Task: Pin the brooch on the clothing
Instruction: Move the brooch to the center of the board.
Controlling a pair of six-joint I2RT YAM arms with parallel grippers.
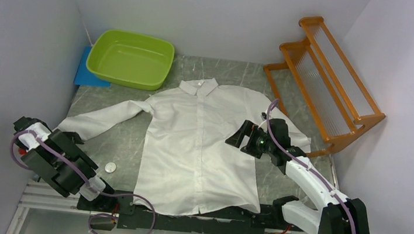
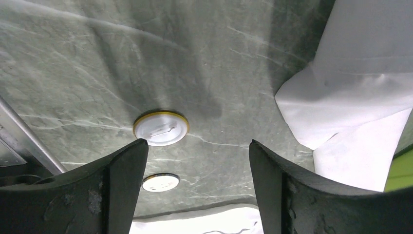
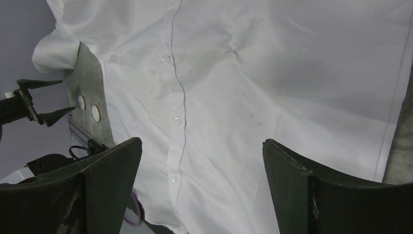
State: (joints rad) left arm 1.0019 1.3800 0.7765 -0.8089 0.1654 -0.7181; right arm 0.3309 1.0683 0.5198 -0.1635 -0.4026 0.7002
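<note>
- Near left: the left gripper [image 2: 195, 146] hovered low over the table [image 2: 73, 58], fingers spread, holding nothing.
- The brooch [image 2: 160, 128] lay pin side up just beyond its fingertips, with a second disc [image 2: 160, 182] beside it, possibly another brooch.
- Middle: the right gripper [image 3: 202, 144] hung open and empty above the flat shirt [image 3: 253, 87].
- Far edge: a green basin [image 1: 132, 58] and an orange rack [image 1: 327, 77].
</note>
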